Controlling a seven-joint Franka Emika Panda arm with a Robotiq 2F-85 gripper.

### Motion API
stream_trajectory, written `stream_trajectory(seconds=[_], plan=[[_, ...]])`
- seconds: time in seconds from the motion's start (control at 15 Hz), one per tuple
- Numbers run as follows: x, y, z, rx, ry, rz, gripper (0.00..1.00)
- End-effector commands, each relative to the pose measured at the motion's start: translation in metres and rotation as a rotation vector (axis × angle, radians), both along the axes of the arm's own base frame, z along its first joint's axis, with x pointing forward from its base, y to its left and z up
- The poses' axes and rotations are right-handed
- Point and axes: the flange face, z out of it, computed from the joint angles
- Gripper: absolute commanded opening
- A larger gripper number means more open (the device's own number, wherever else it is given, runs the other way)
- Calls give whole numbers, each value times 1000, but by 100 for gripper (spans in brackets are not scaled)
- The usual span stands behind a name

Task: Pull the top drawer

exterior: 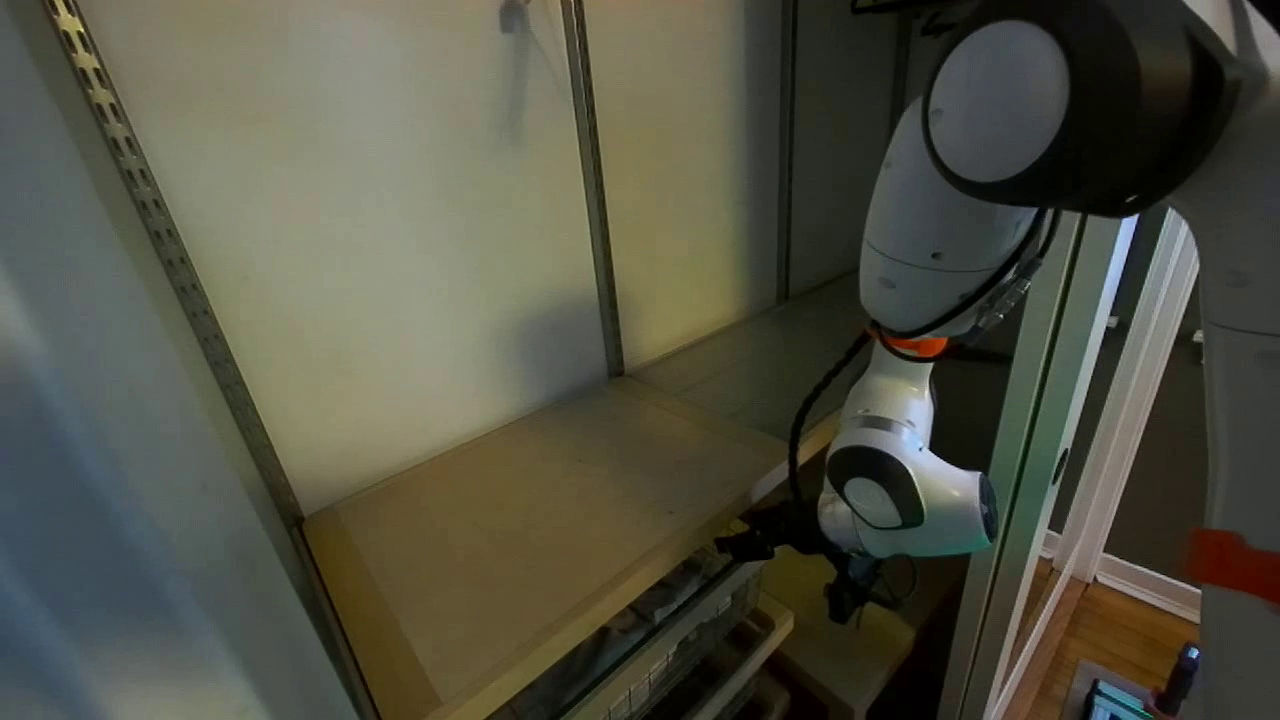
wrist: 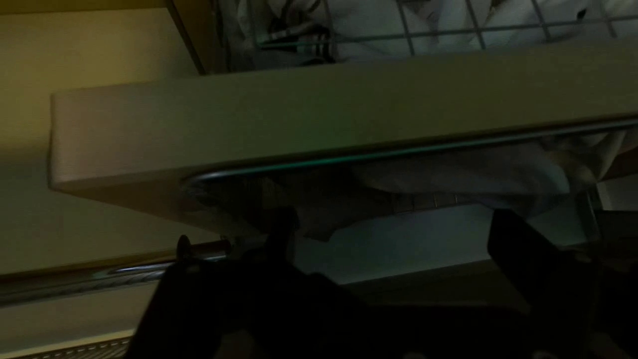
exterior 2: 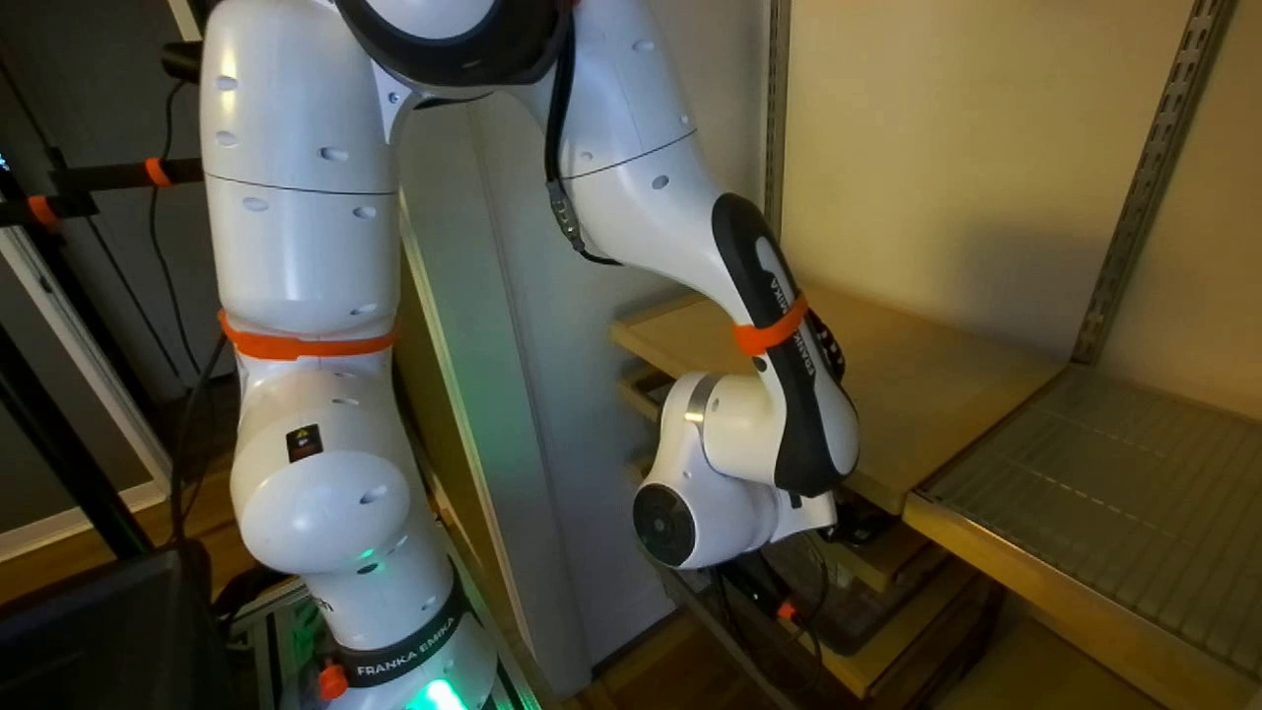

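The top drawer is a wide wire basket with a pale beige front strip [exterior: 675,632], under the tan countertop in an exterior view. In the wrist view, which looks upside down, its front strip [wrist: 344,107] runs across the picture, edged by a dark groove. My gripper [exterior: 742,543] is at the drawer's right end, just under the countertop edge. In the wrist view the gripper [wrist: 391,227] is open, fingers wide apart, with only a dim opening between them. Contact with the strip cannot be told. In an exterior view the arm mostly hides the drawer and the gripper [exterior 2: 860,523].
The tan countertop [exterior: 540,520] overhangs the drawers. A lower drawer [exterior: 748,655] juts out beneath. Pale cloth [wrist: 438,27] shows behind the basket mesh. A wire-covered shelf [exterior 2: 1114,503] adjoins the countertop. A grey panel [exterior 2: 552,394] stands between arm base and drawers.
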Motion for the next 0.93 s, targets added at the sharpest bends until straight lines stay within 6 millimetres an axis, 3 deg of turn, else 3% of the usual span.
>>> stream_trajectory(seconds=[0.0, 0.4, 0.87], plan=[[0, -2, -15, -46, 19, 12, 100], [-4, 1, -24, -76, 90, 25, 100], [-25, 2, 7, -208, 349, -43, 100]])
